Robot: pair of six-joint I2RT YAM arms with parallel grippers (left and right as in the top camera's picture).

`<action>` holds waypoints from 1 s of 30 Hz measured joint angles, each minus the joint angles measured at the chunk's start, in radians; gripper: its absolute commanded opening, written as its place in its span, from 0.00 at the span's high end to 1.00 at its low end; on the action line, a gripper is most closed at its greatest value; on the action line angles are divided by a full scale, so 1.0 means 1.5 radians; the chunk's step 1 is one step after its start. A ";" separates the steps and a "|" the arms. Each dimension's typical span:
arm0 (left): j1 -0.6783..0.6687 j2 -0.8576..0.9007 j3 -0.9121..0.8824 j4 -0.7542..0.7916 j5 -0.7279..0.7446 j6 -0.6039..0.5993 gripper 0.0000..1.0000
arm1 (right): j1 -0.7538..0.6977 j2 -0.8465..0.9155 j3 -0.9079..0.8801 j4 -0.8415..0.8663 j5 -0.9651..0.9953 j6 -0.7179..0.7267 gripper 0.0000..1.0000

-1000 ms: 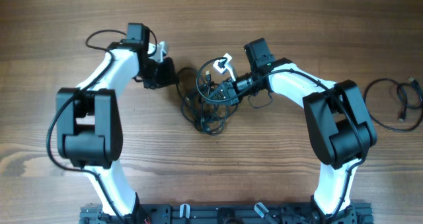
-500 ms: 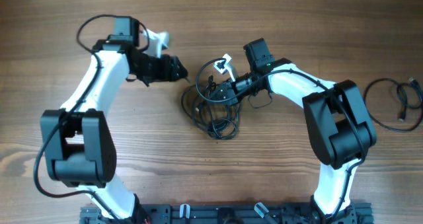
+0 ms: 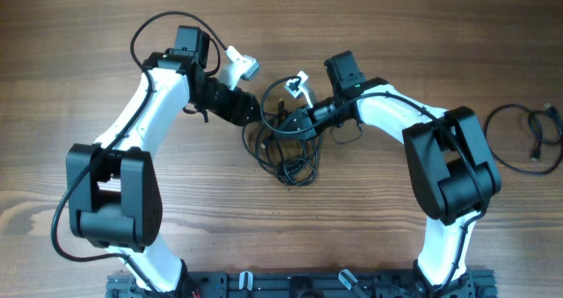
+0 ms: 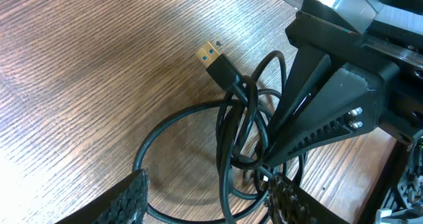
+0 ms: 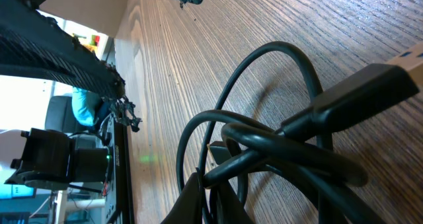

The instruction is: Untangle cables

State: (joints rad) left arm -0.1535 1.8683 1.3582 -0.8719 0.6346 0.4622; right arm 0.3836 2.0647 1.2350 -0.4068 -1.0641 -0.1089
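Lying at the centre of the wooden table [image 3: 88,17], the cables [image 3: 286,153] form one knotted bundle of black loops. The right gripper [image 3: 283,122] is clenched on several strands at the far side of the bundle; the right wrist view shows its fingers [image 5: 190,207] pinched onto them. The left gripper [image 3: 257,115] sits just left of the bundle, released, with its fingers [image 4: 135,197] spread and a loop running between them unclamped. A USB plug [image 4: 213,57] with a blue insert projects from the knot. A separate coiled cable [image 3: 526,138] lies well apart at the right edge
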 measured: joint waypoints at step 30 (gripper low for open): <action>-0.036 0.066 0.000 0.028 -0.001 0.006 0.38 | 0.000 0.000 0.000 0.002 0.000 0.000 0.96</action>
State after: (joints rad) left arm -0.2073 1.9675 1.3582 -0.8295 0.6338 0.4709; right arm 0.3836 2.0647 1.2350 -0.4042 -1.0641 -0.1089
